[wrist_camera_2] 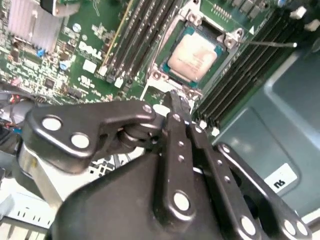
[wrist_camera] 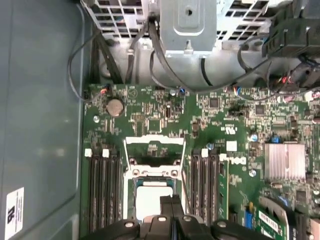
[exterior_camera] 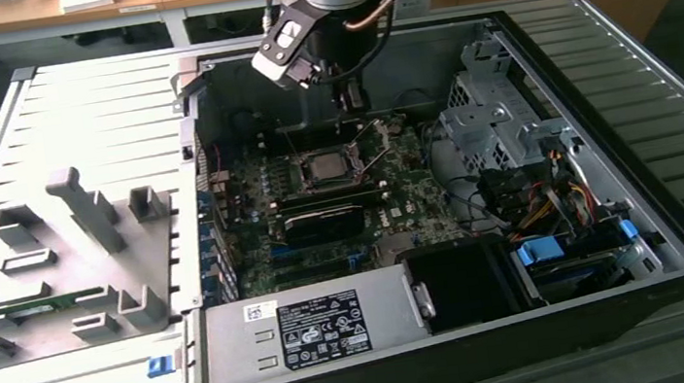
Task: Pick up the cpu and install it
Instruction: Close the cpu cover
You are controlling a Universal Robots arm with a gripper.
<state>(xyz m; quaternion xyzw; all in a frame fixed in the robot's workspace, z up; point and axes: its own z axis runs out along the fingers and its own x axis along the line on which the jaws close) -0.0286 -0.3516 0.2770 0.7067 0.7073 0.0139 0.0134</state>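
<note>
Black linkage bars of the gripper (wrist_camera_2: 176, 97) crowd the foreground in both wrist views, and its two fingers (wrist_camera_2: 176, 125) lie pressed together with nothing between them. Just beyond the fingertips sits the socket (wrist_camera_2: 159, 75). The cpu (wrist_camera_2: 192, 52) lies flat inside it, silver-grey top up, framed by the socket's metal rim. In the first wrist view the fingertips cover part of the chip (wrist_camera: 150, 197). The gripper appears raised above the socket rather than touching it, and in the exterior view it (exterior_camera: 351, 102) hangs over the socket's edge farthest from the power supply (exterior_camera: 307, 328). A metal load plate (wrist_camera: 154, 140) stands swung open at one edge of the socket. Dark memory slots (wrist_camera: 102, 185) flank the socket on two opposite sides. A finned silver heatsink (wrist_camera: 285, 160) stands past one bank of those slots, away from the socket, and a coin cell (wrist_camera: 115, 106) lies past the open plate. All of this sits inside the open computer case (exterior_camera: 652, 163). A grey fixture tray (exterior_camera: 76, 254) lies outside the case, well off to the exterior view's left of the socket.
</note>
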